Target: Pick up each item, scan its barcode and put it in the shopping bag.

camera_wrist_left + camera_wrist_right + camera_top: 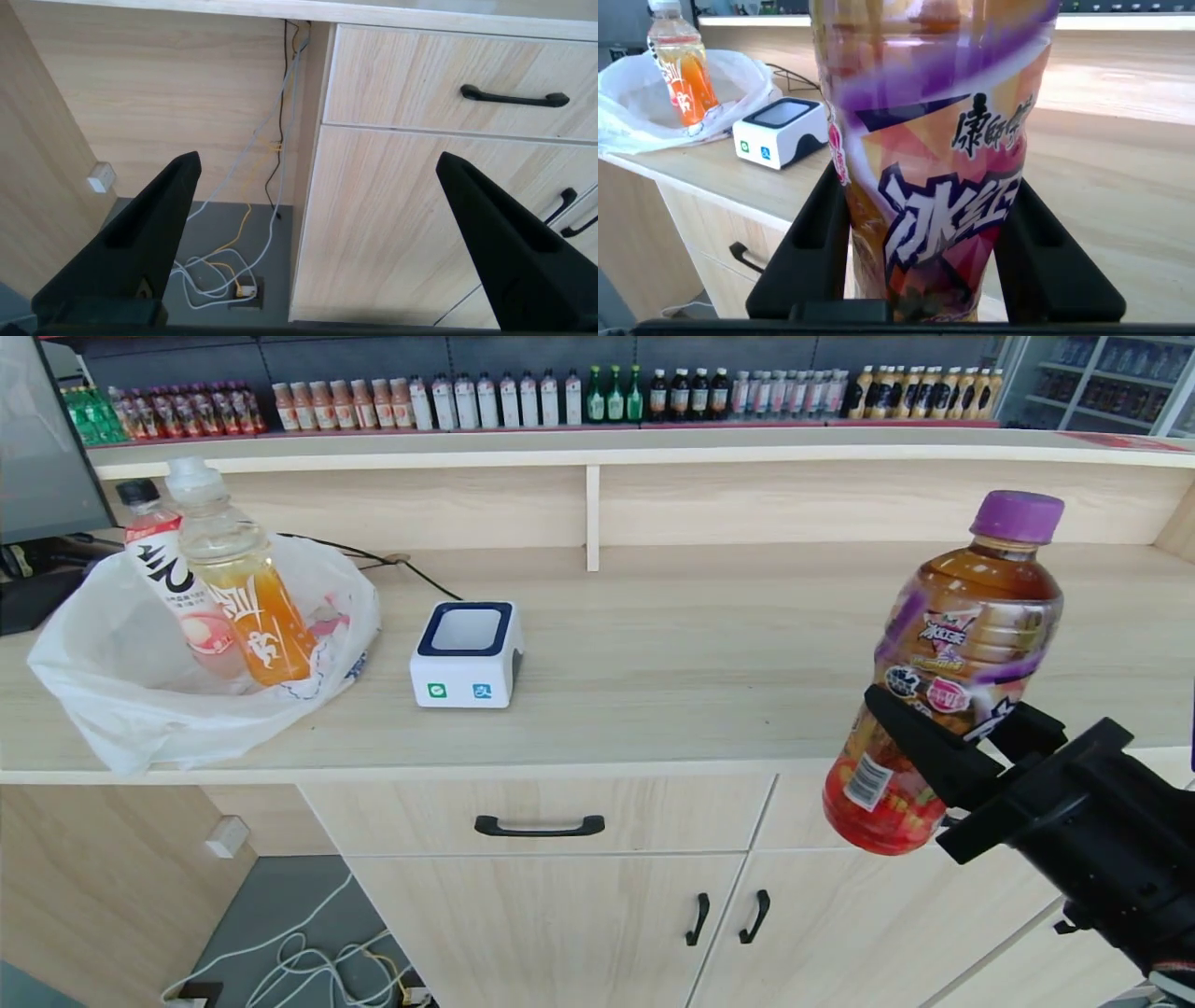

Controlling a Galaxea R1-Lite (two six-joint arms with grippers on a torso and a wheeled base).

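A tea bottle (948,672) with a purple cap and a purple-and-orange label hangs in the air at the right, in front of the counter edge, tilted slightly. My right gripper (943,747) is shut on its lower half; up close the bottle (938,159) sits between the black fingers (811,233). The white scanner (467,653) with a dark blue rim stands mid-counter, also visible as the scanner (780,131). The white shopping bag (121,681) at the left holds an orange drink bottle (245,579) and a pink-labelled bottle (173,574). My left gripper (313,243) is open, low by the cabinet.
The wooden counter (709,644) has a raised back ledge with a divider (591,513). A black cable (411,569) runs behind the scanner. A monitor (37,439) stands at far left. Drawer and door handles (539,825) lie below; loose cables (308,961) lie on the floor.
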